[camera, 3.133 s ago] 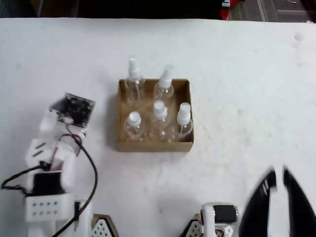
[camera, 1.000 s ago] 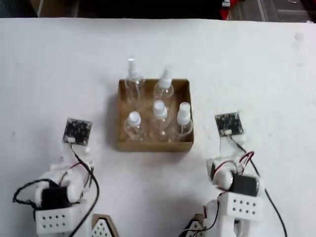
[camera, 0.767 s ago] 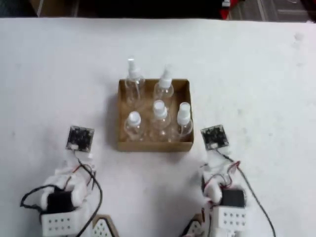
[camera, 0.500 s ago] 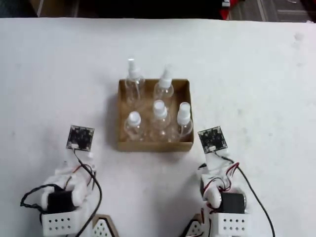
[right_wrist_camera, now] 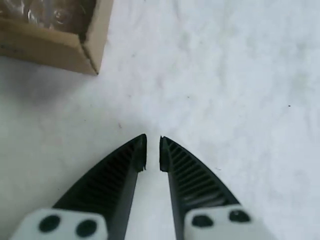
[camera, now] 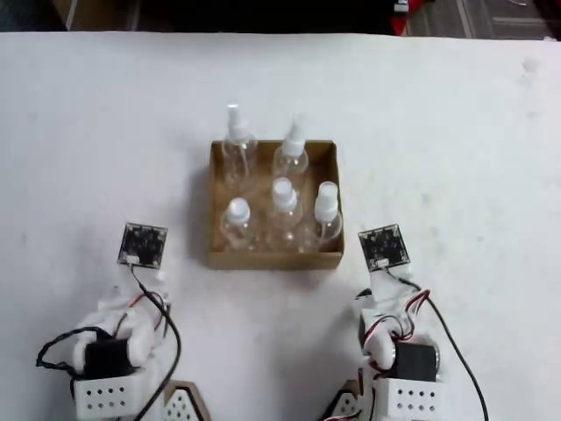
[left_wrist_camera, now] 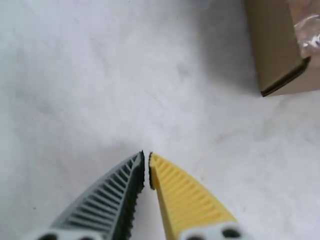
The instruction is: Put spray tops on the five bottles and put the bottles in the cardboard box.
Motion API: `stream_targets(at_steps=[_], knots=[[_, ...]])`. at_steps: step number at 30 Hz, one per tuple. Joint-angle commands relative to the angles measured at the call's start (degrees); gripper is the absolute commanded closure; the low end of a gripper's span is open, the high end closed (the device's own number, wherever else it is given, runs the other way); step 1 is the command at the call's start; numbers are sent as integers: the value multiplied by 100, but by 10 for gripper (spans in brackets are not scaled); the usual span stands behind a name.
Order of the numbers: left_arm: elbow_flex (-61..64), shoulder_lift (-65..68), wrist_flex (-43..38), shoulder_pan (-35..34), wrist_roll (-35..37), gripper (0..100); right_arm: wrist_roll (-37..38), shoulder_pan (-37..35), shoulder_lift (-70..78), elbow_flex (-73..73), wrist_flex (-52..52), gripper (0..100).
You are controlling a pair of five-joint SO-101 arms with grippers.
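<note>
The cardboard box [camera: 273, 260] stands mid-table with five clear bottles upright inside, each with a white spray top: two at the back [camera: 237, 149] [camera: 291, 153] and three in front [camera: 237, 221] [camera: 283, 206] [camera: 325, 215]. My left arm [camera: 114, 351] is folded at the front left and my right arm [camera: 394, 351] at the front right, both apart from the box. The left gripper [left_wrist_camera: 146, 161] hangs shut over bare table, with a box corner [left_wrist_camera: 280, 50] a little way off. The right gripper [right_wrist_camera: 152, 147] is slightly open and holds nothing, a box corner [right_wrist_camera: 55, 42] nearby.
The white tabletop [camera: 456, 132] stretches to both sides of the box and behind it. The arm bases [camera: 180, 403] sit at the front edge. Dark floor lies beyond the table's far edge.
Both arms have drawn back toward the front edge. The right arm, earlier looming at the right, is now folded beside the box's front right corner. The bottles and box have not moved.
</note>
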Motion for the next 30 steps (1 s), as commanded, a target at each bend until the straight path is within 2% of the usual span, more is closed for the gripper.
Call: stream_targets(at_steps=[1,11,19,30], knots=[[-264,-57,-35,-31,62,976,35,66,-57,-334,92,971],[-378,-57,26,84,62,976,35,40,-57,-686,391,971],[9,-57,-123,312,62,976,35,31,-57,132,-163,969],[9,-57,-123,312,62,976,53,66,-57,132,92,967]])
